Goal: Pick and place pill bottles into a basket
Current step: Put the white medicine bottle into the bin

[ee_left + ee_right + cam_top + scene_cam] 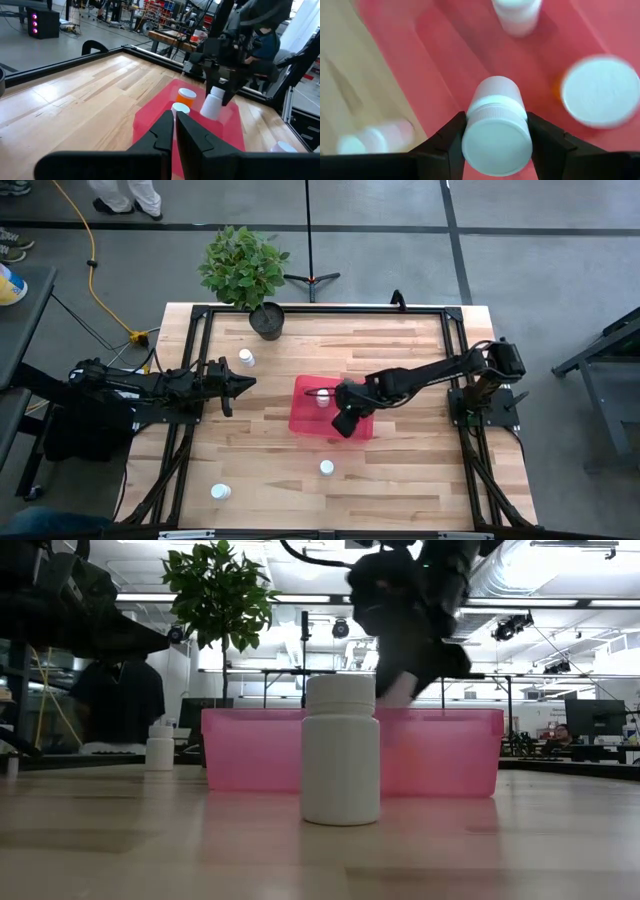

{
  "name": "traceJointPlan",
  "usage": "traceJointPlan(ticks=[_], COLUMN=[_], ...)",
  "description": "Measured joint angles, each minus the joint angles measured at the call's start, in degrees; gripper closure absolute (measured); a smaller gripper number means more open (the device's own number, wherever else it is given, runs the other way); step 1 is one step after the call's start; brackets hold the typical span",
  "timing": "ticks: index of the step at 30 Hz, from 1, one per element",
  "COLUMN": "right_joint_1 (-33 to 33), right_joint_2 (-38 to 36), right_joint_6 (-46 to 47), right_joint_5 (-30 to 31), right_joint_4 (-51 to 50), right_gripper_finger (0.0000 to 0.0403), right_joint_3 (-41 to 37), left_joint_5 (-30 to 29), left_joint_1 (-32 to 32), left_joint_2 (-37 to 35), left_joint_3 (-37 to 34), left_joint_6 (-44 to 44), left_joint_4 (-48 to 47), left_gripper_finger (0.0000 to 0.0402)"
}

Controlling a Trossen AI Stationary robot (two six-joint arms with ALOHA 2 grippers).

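**A:** Where is the right gripper?

**B:** Over the basket, the red-pink bin in the middle of the table. Its fingers pinch a white pill bottle from both sides, just below the cap.

**A:** How does that held bottle lie?

**B:** Tilted. In the left wrist view its long axis leans, cap up towards the gripper, base down towards the basket floor. It hangs above the floor, not resting on it as far as I can tell.

**A:** Anything already inside?

**B:** Two. An orange-bodied bottle and a white one, both upright with caps up, standing close together.

**A:** And on the table?

**B:** A bottle stands upright near the plant pot, on the far-left side of the basket. Another is upright just in front of the basket's near wall, and it fills the middle of the low view. A third stands towards the near-left corner, well apart from the rest.

**A:** The left arm?

**B:** The left gripper hangs left of the basket, pointing towards it, fingers pressed together with nothing between them.
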Motion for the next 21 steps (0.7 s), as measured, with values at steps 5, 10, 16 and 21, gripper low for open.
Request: traceJointPlan(ticks=[5, 10, 16, 21], right_joint_1=[-1.12, -1.41, -1.17, -0.69], right_joint_2=[0.00, 1.11, 6.87, 9.46], right_joint_6=[1.47, 0.65, -1.84, -2.86], right_joint_5=[0.20, 1.79, 1.84, 0.36], right_joint_4=[2.38, -1.74, -11.41, -14.96], right_gripper_finger=[0.0241, 0.0241, 0.0241, 0.0241], right_joint_3=[0.49, 5.58, 13.23, 14.51], left_joint_5=[-0.02, -0.07, -0.39, -0.39], left_joint_1=[0.00, 0.00, 0.00, 0.00], left_joint_2=[0.00, 0.00, 0.02, 0.02], left_joint_3=[0.00, 0.00, 0.00, 0.00], left_joint_6=[0.00, 0.00, 0.00, 0.00], left_joint_4=[0.00, -0.02, -0.02, -0.02], left_gripper_finger=[0.0344, 0.0344, 0.0344, 0.0344])
